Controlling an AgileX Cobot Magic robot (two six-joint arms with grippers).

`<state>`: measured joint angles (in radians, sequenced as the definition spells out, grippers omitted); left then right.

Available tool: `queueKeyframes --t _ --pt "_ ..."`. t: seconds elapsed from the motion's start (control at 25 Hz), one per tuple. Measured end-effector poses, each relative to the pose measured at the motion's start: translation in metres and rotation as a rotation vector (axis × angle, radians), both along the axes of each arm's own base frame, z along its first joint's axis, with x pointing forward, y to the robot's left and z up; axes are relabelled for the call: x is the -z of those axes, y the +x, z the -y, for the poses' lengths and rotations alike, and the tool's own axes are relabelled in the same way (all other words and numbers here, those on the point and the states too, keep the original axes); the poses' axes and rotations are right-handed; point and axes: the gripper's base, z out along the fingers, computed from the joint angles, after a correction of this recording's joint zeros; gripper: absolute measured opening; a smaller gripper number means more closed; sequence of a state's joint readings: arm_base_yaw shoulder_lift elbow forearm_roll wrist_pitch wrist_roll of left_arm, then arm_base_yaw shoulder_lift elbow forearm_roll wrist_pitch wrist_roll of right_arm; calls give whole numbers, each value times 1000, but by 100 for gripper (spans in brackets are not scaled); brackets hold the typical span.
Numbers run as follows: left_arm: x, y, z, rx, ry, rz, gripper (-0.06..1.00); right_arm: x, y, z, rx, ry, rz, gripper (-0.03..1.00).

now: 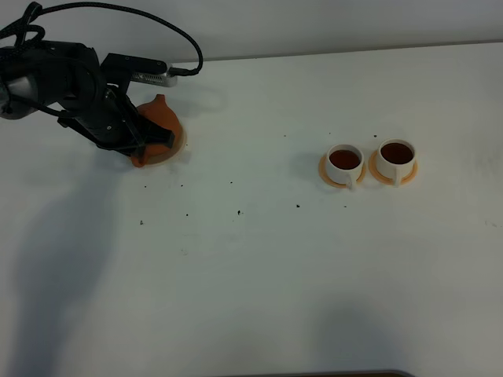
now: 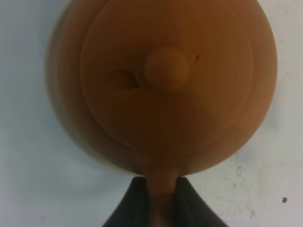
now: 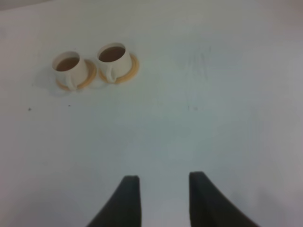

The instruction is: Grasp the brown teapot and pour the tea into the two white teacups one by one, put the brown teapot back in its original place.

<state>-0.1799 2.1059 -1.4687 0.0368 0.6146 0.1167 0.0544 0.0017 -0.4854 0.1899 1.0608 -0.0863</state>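
The brown teapot sits at the far left of the table on its beige coaster, the original place. My left gripper is shut on the teapot's handle, which shows between the two dark fingers below the lid knob. The two white teacups stand side by side on orange saucers right of centre, both holding dark tea. In the right wrist view my right gripper hangs open over bare table, well short of the teacups.
Small dark specks are scattered on the white table between the teapot and the cups. The left arm's black cable loops above the teapot. A dark edge runs along the table's front.
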Motion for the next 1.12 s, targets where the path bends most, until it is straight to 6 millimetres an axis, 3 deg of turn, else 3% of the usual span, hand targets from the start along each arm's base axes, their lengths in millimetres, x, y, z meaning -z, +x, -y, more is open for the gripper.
queueKeyframes --t 0.12,0.36,0.44,0.56,0.84,0.96,1.12 --pt "0 0 0 5 4 1 16 0 0 0 0 0 0 24" --pt "0 -2 -1 6 9 -18 37 0 0 0 0 0 0 24" --pt "-6 -4 -1 6 11 -26 41 0 0 0 0 0 0 24" --pt "-33 -13 -3 3 11 -23 42 0 0 0 0 0 0 24" --pt "-108 -66 -13 -27 41 -177 43 0 0 0 0 0 0 24" --pt "-129 -93 -18 -39 46 -208 43 0 0 0 0 0 0 24" --pt "-142 -135 -26 -45 45 -206 43 0 0 0 0 0 0 24"
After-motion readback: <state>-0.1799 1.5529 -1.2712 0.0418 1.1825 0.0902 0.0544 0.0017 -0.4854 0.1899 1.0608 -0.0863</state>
